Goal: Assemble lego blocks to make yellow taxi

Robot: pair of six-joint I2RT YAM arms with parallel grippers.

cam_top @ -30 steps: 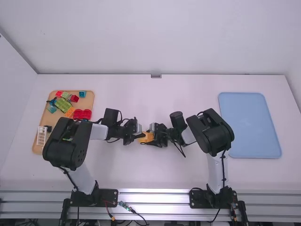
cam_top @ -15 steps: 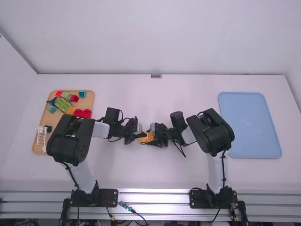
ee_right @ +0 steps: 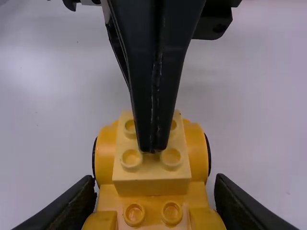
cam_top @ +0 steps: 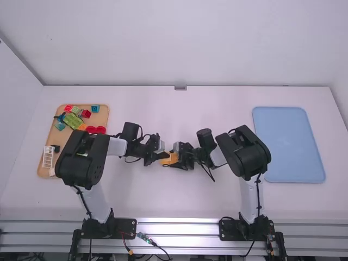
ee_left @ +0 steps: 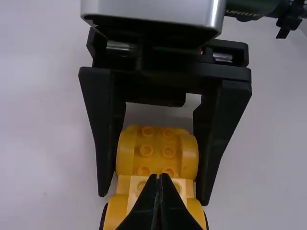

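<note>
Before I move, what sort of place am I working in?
Probably a robotics lab or test bench: two robot arms stand bolted along a metal rail at a plain white table, with toy blocks laid out on a tan tray.

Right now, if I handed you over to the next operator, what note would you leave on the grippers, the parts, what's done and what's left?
Left gripper: shut, holding nothing, tips down on top of the pale yellow brick.
Right gripper: closed on the orange car body, one finger along each side.
Parts: the car is between the grippers, near mid-table; spare blocks, including green and red, are on the wooden tray.
Done: the pale brick is on the car body.
Left: probably check that it is pressed fully home, then add any remaining taxi parts. The blue tray may be for the finished taxi.
</note>
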